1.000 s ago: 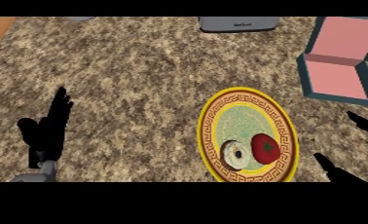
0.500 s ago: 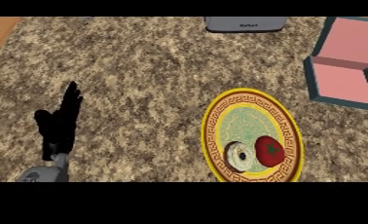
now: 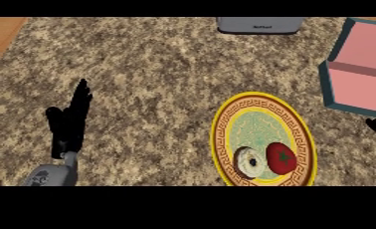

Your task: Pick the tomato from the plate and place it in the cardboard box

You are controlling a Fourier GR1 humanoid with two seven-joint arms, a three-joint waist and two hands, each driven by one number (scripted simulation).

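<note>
A red tomato [image 3: 281, 157] lies on the near right part of a yellow plate [image 3: 223, 123] with a patterned rim, next to a pale ring-shaped pastry [image 3: 249, 162]. The box [image 3: 356, 68], teal-walled and pink inside, stands at the right edge, beyond the plate and partly cut off. My left hand [image 3: 70, 123] is at the lower left, far from the plate, open with its fingers pointing up and holding nothing. Only a dark sliver of my right hand [image 3: 371, 124] shows at the right edge, just right of the plate.
A grey appliance [image 3: 259, 25] stands at the counter's far edge. A wooden strip [image 3: 9, 29] borders the speckled stone counter [image 3: 154, 78] at the top left.
The left hand has risen and shifted right in the view. The right hand, whose dark tips showed beside the plate a second ago, is now almost out of the picture.
</note>
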